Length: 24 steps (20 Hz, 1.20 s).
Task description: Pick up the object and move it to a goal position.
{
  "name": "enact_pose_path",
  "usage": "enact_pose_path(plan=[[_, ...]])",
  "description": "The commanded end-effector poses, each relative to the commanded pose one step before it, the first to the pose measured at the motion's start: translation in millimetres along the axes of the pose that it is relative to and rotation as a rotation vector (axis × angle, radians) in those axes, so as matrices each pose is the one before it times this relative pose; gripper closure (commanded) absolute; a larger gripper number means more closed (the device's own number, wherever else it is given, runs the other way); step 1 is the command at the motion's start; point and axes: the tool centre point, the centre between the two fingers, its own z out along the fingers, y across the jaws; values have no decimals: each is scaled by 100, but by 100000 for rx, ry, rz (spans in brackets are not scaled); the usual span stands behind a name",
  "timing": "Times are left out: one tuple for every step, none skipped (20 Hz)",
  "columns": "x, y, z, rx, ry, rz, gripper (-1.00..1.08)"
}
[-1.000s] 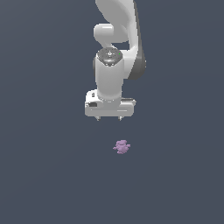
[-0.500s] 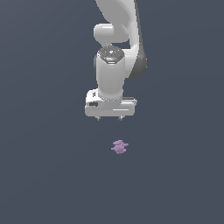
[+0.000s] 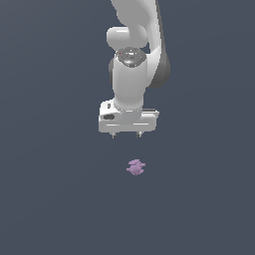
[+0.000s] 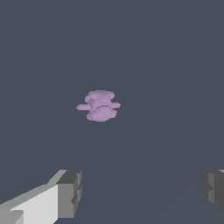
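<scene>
Probably light and rigid: tiny lumpy purple object (image 3: pixel 136 167) on the desk (image 3: pixel 50 199). Best pinched across the thicker middle, clear of stubs. Claw (image 3: pixel 126 134) wide, empty, above.

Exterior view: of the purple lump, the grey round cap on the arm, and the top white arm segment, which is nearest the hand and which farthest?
1. Purple lump: just below the open hand, not touching it, slightly toward the exterior view's right.
2. Grey round cap: above the hand, on the white arm.
3. Top white arm segment: highest up, at the picture's top edge.
</scene>
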Motion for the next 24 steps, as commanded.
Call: enact_pose_path(plan=[[112,-63,130,76,-71,876,-92],[78,-42,88,67,-50,668,-92],[90,-49,109,82,-69,810,-92],[103,-60,129,95,-85,943,-92],[115,-67,148,106,-99,1076,-92],[128,-79,165,114,-108,1196,-92],[143,-90,183,121,-116,1327,-92],[155,-101,200,128,-126,1449,-92],[164,-114,220,134,-141,1573,-92],[174,-125,241,140,-157,1709,-92],[183,-138,262,143,-172,1841,-92],[192,-152,283,145,-186,1973,-92],[200,-168,305,146,-200,2106,-92],[206,-183,328,145,-216,2242,-92],[210,-200,352,141,-231,2375,-92],[214,-217,376,136,-246,2508,-92],[214,-234,399,128,-259,2633,-92],[206,-243,407,114,-262,2658,-92],[194,-249,411,99,-262,2653,-92],[183,-254,415,84,-261,2648,-92],[171,-258,419,70,-260,2644,-92],[159,-263,423,55,-257,2637,-92],[147,-266,425,41,-253,2621,-92],[129,-258,410,26,-240,2505,-92]])
